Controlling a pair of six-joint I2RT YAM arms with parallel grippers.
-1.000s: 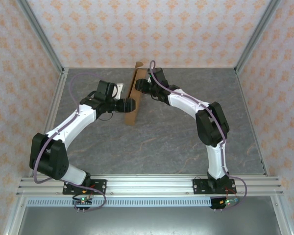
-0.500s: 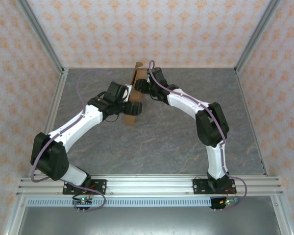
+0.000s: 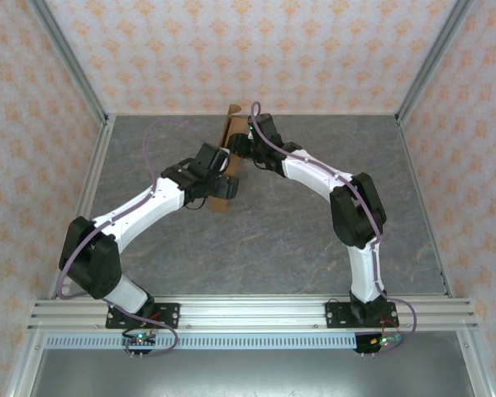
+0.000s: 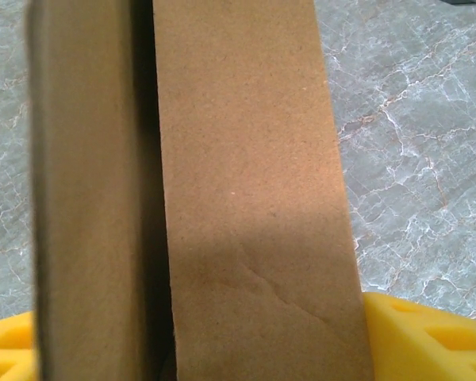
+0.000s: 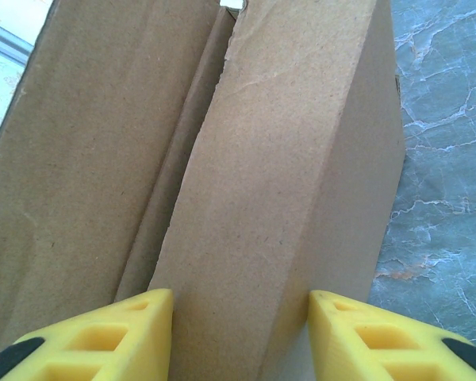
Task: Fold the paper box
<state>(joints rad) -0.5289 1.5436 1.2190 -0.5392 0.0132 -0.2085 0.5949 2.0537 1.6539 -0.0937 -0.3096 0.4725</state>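
Note:
The paper box (image 3: 229, 131), plain brown cardboard, stands on edge at the back middle of the table. My left gripper (image 3: 226, 185) is at its near end. In the left wrist view the box (image 4: 238, 159) fills the space between the yellow fingers (image 4: 428, 333), which are closing on both of its sides; a dark gap runs between two panels. My right gripper (image 3: 238, 149) holds the box from the right side, farther back. In the right wrist view its fingers (image 5: 103, 337) clamp a folded panel of the box (image 5: 285, 143), my right gripper (image 5: 242, 298) shut on it.
The grey marble table (image 3: 298, 240) is bounded by patterned walls and metal corner posts (image 3: 70, 66). An aluminium rail (image 3: 248, 314) carrying both arm bases runs along the near edge.
My left arm has turned its gripper nearly in place at the near end of the box. The right arm and the box have stayed put.

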